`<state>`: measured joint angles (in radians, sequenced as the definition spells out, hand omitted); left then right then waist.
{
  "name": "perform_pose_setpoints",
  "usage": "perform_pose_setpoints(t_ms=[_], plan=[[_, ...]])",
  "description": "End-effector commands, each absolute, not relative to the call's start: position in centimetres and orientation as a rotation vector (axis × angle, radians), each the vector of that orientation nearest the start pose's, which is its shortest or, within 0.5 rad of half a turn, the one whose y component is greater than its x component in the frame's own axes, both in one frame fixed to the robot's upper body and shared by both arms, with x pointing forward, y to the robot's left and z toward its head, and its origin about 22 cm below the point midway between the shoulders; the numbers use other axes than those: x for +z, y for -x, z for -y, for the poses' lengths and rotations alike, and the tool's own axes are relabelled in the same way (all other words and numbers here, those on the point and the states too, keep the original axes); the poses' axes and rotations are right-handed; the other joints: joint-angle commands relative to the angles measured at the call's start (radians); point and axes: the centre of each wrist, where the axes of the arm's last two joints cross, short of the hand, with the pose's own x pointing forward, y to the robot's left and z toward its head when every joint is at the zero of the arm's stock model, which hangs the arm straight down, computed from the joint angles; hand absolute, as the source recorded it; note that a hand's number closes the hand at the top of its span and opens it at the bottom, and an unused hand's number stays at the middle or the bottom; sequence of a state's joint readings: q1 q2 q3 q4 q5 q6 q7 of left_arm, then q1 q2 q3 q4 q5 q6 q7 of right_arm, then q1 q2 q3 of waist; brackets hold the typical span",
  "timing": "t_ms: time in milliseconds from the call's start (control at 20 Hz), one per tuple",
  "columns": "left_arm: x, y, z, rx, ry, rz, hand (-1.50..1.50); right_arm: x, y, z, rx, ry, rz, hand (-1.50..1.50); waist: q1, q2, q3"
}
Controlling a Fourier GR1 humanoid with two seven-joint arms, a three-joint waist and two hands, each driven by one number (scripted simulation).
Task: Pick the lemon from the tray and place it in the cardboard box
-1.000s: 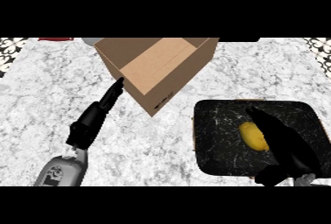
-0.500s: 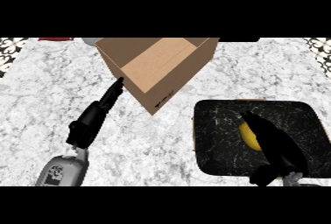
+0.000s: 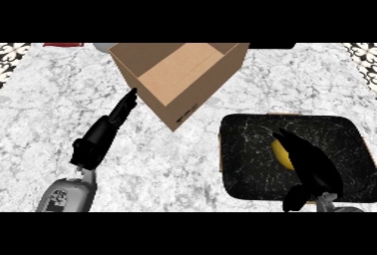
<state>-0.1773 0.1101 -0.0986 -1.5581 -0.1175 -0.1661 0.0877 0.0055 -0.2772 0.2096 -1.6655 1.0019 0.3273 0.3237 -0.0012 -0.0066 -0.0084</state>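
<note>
The yellow lemon [image 3: 281, 154] lies in the black tray [image 3: 247, 169] at the lower right, and only its left side shows. My right hand [image 3: 310, 160] lies over it with straight fingers pointing up-left, open, its thumb hanging below near the tray's front edge. The open cardboard box [image 3: 184, 69] stands tilted at the top centre, beyond the tray. My left hand [image 3: 109, 128] rests open on the counter left of the box, fingertips close to the box's left wall.
The marble counter runs across the whole view. A red thing [image 3: 63, 45] and a grey thing [image 3: 100, 47] peek in at the top left edge. A dark strip [image 3: 273, 46] lies behind the box at the top.
My right hand has shifted left and down over the lemon, hiding more of it. The left hand has moved slightly left; the box has not moved.
</note>
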Motion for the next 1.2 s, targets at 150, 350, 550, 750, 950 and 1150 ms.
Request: perform_pose_setpoints(t_ms=[150,350,550,750,950,1150], plan=[[4.3,-29.4,-22.1,-0.431,0.034,1.609,0.0,1.1,-24.2,26.0,1.244,0.803,0.975,1.5,-0.001,0.007,0.008],[4.7,-28.1,-22.1,-0.458,0.043,1.602,0.0,1.0,-23.8,25.0,1.257,0.853,1.033,1.5,0.001,0.006,0.008],[4.4,-27.8,-20.2,-0.443,0.036,1.589,0.0,0.0,-24.4,24.7,1.214,0.969,1.1,1.5,0.004,0.006,0.009],[4.4,-28.8,-19.1,-0.501,0.102,1.613,0.0,4.5,-27.0,17.5,1.657,0.67,1.471,1.5,0.073,0.014,0.01],[4.0,-29.1,-18.8,-0.506,0.105,1.606,0.0,7.1,-29.4,14.8,1.854,0.498,1.761,1.5,0.081,0.024,0.01],[3.6,-29.4,-21.3,-0.471,0.03,1.598,0.0,8.7,-30.7,15.5,1.805,0.482,1.976,1.5,0.015,0.01,0.009]])
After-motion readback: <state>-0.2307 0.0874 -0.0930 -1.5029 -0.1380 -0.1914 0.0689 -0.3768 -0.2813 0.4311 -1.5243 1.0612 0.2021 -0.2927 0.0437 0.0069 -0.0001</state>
